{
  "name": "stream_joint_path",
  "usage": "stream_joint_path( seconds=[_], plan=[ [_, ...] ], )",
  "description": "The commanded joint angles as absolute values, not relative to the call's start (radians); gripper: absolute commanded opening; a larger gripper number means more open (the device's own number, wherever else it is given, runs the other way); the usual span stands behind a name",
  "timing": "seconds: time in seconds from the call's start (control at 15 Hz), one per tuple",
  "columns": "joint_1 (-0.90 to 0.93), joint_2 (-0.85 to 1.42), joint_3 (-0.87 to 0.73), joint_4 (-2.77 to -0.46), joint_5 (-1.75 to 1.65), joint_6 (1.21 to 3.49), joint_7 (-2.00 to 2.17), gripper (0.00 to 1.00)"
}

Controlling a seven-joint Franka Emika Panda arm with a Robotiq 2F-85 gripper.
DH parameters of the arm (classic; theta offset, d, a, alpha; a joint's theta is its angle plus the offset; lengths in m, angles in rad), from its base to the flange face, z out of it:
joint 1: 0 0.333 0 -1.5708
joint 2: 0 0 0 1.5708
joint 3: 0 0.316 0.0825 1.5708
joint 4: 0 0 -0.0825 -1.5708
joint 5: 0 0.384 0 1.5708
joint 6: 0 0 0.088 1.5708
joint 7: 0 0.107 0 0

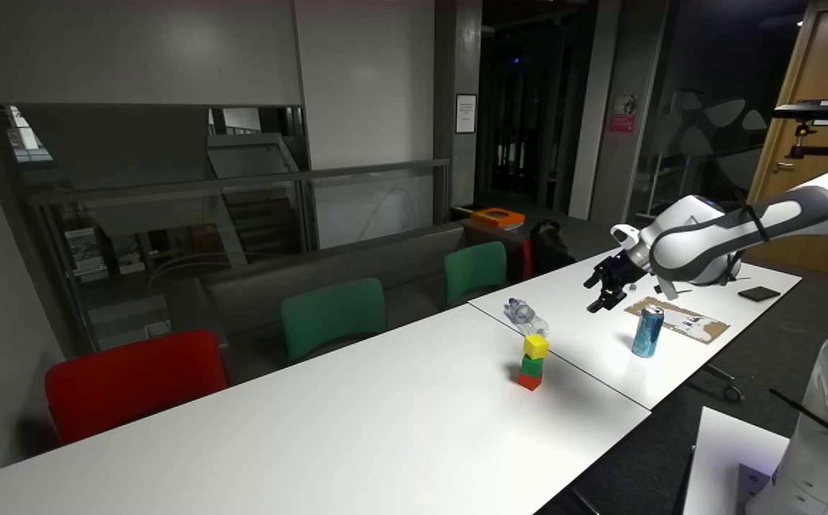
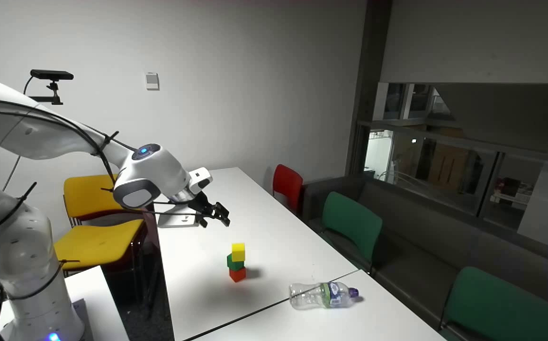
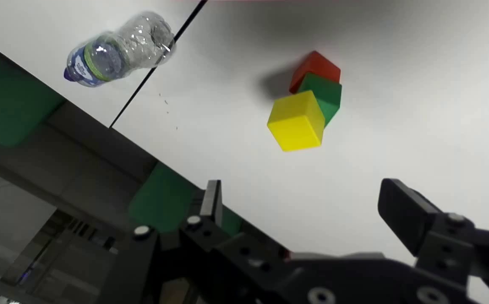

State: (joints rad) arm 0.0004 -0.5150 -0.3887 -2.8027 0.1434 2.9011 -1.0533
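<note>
My gripper is open and empty, its two black fingers wide apart. It also shows in both exterior views, above the white table. Nearest to it is an upright stack of small blocks, apart from the fingers. A yellow block is on top, a green block in the middle and a red block at the bottom. The stack also shows in both exterior views, with the yellow block uppermost. The blocks are turned a little against each other.
A clear plastic bottle lies on its side across the table seam. A blue can stands near a cardboard piece. Green chairs and a red chair line one table edge.
</note>
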Motion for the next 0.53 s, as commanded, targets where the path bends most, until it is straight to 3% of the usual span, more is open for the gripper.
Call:
stream_joint_path(
  seconds=[0.0, 0.33, 0.47],
  plan=[
    [0.146, -0.666, -0.552, -2.800, 0.286, 2.860, -1.164, 1.00],
    [0.289, -0.740, -0.700, -2.787, 0.424, 2.811, -1.205, 1.00],
    [0.267, -0.720, -0.684, -2.787, 0.351, 2.823, -1.113, 1.00]
  ],
)
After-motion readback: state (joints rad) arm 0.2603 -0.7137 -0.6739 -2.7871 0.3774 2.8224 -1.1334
